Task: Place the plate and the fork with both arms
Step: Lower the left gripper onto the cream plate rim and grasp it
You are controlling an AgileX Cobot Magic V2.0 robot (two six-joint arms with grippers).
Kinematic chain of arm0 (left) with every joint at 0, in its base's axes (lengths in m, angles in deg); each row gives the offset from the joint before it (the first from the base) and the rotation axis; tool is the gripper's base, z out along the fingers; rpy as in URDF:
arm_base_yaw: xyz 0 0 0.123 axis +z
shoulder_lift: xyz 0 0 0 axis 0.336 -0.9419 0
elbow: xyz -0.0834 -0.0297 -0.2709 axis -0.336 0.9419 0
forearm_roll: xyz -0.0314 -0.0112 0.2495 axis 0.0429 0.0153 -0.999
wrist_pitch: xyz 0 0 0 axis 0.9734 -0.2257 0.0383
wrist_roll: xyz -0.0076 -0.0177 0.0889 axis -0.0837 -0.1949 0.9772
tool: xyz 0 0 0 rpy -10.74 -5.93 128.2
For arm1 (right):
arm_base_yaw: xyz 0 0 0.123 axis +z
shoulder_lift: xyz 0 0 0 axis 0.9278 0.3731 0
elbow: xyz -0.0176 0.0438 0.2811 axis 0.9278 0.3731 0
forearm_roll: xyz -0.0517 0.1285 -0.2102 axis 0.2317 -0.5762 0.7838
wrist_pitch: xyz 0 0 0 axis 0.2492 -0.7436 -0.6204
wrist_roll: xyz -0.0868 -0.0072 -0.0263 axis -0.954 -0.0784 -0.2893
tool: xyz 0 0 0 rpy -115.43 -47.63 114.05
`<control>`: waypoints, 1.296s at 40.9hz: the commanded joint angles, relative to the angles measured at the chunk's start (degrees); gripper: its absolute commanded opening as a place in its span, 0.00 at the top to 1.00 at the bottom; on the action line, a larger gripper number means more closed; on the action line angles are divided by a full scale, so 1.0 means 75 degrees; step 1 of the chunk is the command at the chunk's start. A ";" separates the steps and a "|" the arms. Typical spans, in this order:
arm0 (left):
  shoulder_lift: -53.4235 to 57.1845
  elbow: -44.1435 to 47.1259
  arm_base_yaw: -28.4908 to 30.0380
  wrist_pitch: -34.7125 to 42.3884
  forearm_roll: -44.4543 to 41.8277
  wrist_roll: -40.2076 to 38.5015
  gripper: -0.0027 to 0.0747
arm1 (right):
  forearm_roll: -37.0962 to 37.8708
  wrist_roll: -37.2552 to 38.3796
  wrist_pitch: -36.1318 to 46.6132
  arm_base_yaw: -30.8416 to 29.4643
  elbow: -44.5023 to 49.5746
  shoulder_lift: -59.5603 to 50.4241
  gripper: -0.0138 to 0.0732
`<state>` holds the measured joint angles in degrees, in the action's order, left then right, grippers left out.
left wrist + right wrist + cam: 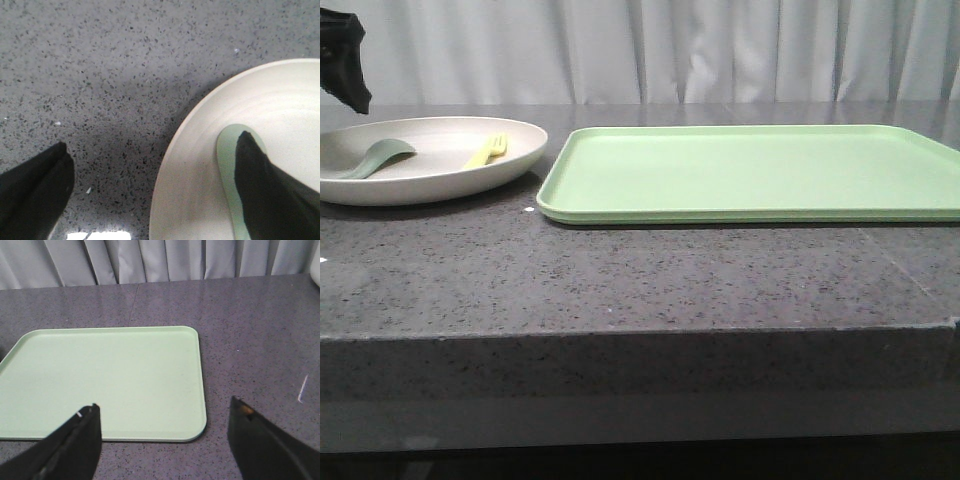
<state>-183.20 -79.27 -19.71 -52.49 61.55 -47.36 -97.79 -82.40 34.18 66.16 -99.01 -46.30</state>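
Observation:
The cream-white plate sits on the dark stone table at the left. In it lie the pale yellow fork and a grey-green spoon. My left gripper is open and hangs above the plate's left rim; one finger is over the spoon, the other over bare table. Only its black tip shows in the front view, at the top left. My right gripper is open and empty, above the near right corner of the light-green tray. The fork is out of both wrist views.
The flat light-green tray lies right of the plate with nothing on it. The table's front edge runs across the front view. Grey curtains hang behind. A white mark lies on the table right of the tray.

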 commanded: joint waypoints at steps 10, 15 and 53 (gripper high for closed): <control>-0.0019 -0.0276 -0.0096 0.0508 0.0024 0.0013 0.15 | -0.0036 -0.0049 0.0520 -0.0016 -0.0253 0.0097 0.20; -0.0067 -0.0276 -0.0096 0.0526 0.0024 0.0013 0.21 | -0.0036 -0.0049 0.0520 -0.0016 -0.0253 0.0097 0.20; -0.0080 -0.0276 -0.0083 0.0511 0.0024 0.0013 0.99 | -0.0036 -0.0049 0.0520 -0.0016 -0.0253 0.0097 0.20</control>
<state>-186.47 -79.42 -20.16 -51.51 61.33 -47.00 -97.79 -82.40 34.18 66.16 -99.01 -46.30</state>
